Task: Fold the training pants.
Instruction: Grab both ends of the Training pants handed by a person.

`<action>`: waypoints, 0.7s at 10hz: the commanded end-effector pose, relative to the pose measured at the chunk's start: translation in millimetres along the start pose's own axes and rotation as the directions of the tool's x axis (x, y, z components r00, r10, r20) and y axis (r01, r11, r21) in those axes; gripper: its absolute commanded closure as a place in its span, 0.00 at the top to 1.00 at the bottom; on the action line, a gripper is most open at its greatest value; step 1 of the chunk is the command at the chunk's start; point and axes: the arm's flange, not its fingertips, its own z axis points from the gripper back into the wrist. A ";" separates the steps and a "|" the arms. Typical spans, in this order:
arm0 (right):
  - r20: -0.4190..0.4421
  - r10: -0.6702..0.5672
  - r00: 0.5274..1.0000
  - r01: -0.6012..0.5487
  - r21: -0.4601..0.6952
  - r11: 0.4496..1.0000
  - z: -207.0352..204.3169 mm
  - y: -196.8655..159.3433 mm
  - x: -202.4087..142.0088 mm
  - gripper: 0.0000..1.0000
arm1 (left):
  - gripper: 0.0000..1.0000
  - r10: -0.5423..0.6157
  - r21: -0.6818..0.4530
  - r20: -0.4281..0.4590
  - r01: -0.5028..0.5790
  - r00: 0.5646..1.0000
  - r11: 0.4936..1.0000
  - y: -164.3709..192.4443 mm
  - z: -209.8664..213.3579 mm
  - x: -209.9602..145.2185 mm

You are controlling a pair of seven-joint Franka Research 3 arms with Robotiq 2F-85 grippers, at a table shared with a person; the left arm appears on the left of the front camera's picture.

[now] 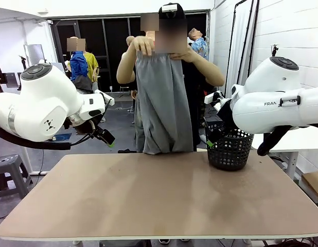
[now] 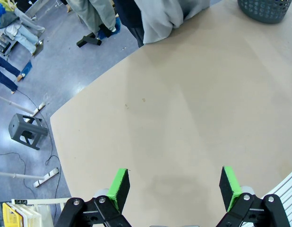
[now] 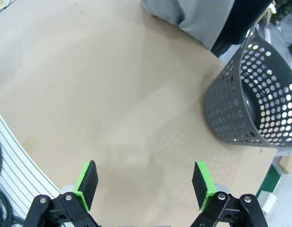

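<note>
Table (image 1: 148, 200): tan, broad.
Training pants (image 1: 161, 103): off the table, hanging by the waistband from a person's hands (image 1: 148, 46) at its 12 o'clock edge.
Basket (image 1: 230, 152): 2 o'clock corner.
Left jaws: wide apart, empty.
Right jaws: wide apart, empty.
Risk: if laid crooked, the legs may bunch or snag the basket.

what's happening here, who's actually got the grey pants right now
A person at the far side holds the training pants up by the waistband with both hands, the legs hanging down to about the far edge of the table. No folding has begun. The robot's left hand and right hand are open above the tabletop, touching nothing. A black mesh basket stands on the table on the robot's right.
</note>
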 end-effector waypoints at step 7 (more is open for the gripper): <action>-0.001 -0.001 1.000 0.001 0.001 1.000 -0.6 -0.5 -0.3 1.00 | 1.00 -0.015 -0.003 0.000 0.015 1.000 1.000 1.6 -0.6 0.7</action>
